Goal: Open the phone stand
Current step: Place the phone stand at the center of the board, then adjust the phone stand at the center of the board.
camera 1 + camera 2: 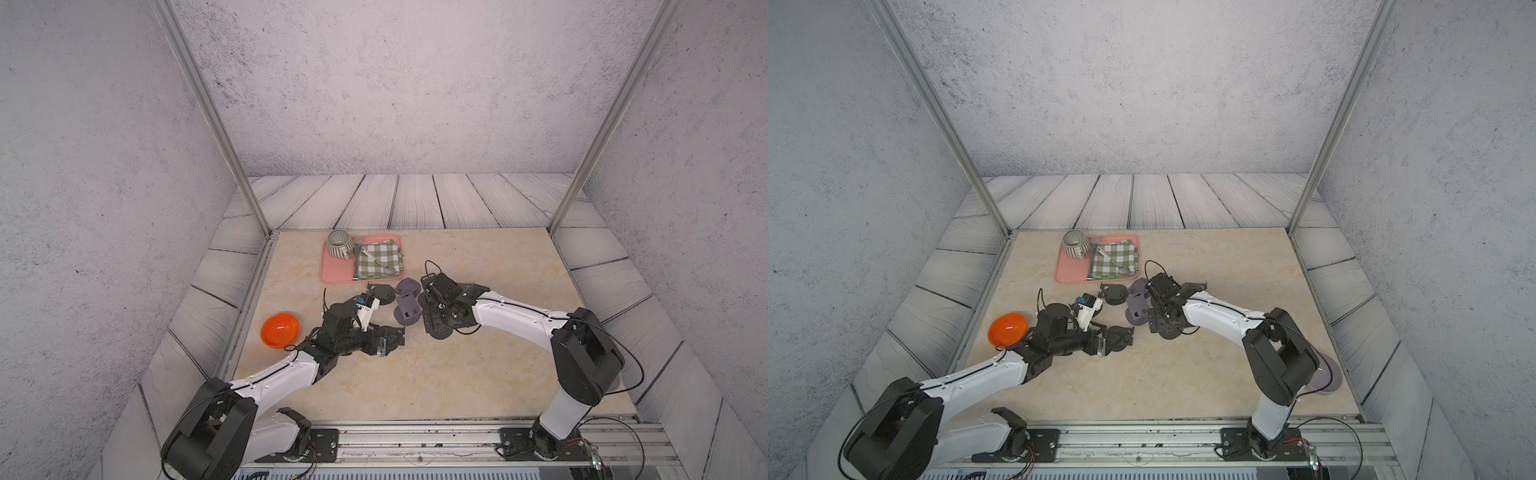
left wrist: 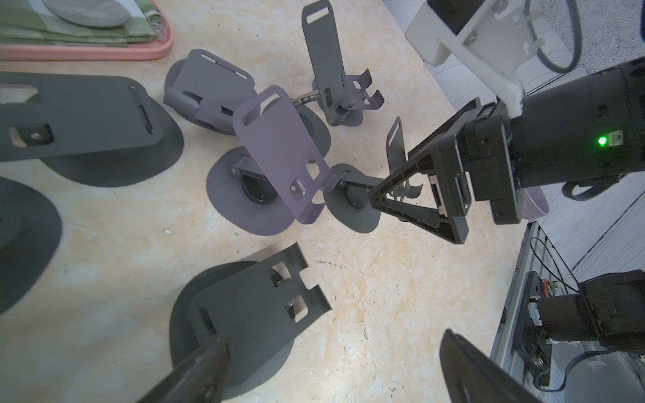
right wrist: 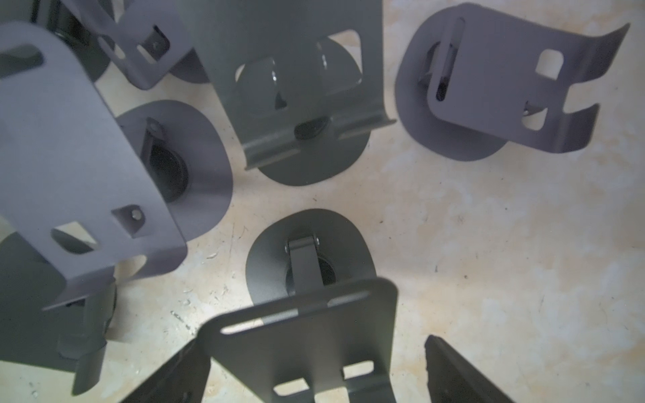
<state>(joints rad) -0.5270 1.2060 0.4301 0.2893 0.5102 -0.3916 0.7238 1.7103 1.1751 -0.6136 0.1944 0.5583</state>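
Note:
Several phone stands lie close together mid-table. A dark grey stand (image 3: 363, 335) has its plate raised on its hinged arm above its oval base (image 3: 349, 244). That plate sits between the fingers of my right gripper (image 3: 314, 342), which is open, with a gap on one side. An opened purple stand (image 2: 279, 157) (image 1: 407, 305) stands beside it. My left gripper (image 2: 336, 335) (image 1: 390, 337) is open over bare table, and a folded dark stand (image 2: 244, 307) lies by one finger (image 2: 209, 363).
A folded purple stand (image 3: 488, 87) and an upright dark stand (image 2: 324, 62) sit nearby. A pink tray (image 1: 328, 272) at the back holds a striped mug (image 1: 338, 244) and a green checked cloth (image 1: 378, 259). An orange bowl (image 1: 279, 330) lies left of my left arm.

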